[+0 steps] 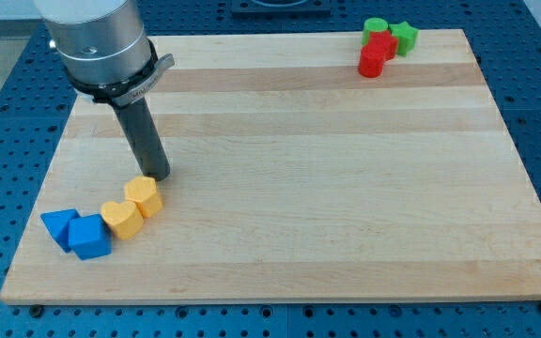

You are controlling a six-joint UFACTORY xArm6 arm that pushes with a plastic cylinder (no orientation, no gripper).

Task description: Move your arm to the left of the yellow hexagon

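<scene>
My tip (156, 176), the bare end of a dark rod that grasps nothing, rests on the pale wooden board (327, 188) just above the yellow hexagonal block (144, 196). This block sits near the view's bottom left, touching a yellow heart-shaped block (121, 219). Two blue blocks (78, 232) lie further left. Red and green blocks (386, 42) cluster at top right.
</scene>
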